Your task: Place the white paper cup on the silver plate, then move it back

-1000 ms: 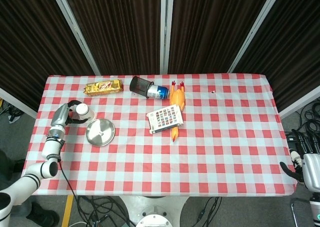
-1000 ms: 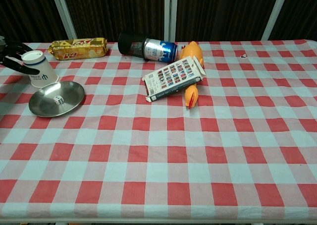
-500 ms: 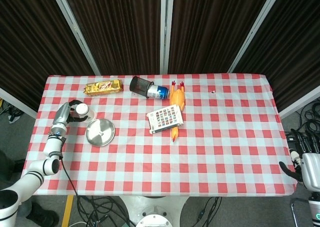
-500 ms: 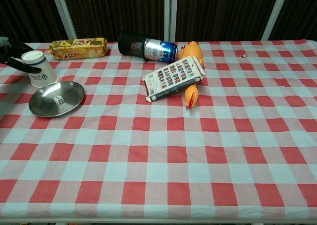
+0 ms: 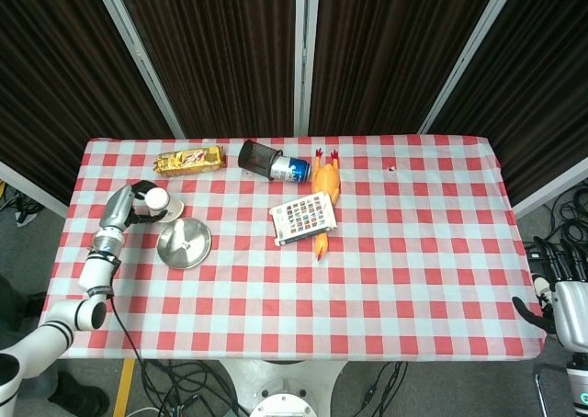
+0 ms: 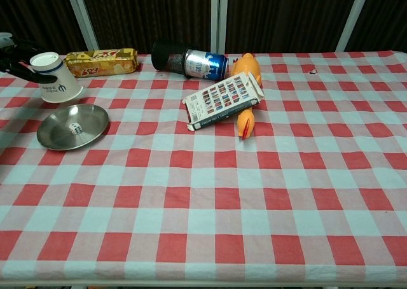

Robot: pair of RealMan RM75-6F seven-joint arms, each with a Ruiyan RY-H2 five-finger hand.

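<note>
- The left robot hand (image 5: 131, 206) grips the cup (image 6: 55, 79), tipped, just off the bench (image 6: 254, 193).
- The plate (image 6: 72, 126), beside the hand, has no cup yet.
- Both moves are left.

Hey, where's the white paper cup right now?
The white paper cup is at the table's far left in the chest view, tilted in the left hand, just behind the silver plate and near the biscuit packet.

Dark curtains (image 5: 220, 50) hang behind the red-checked table (image 5: 413, 252), cables (image 5: 184, 380) below.
</note>
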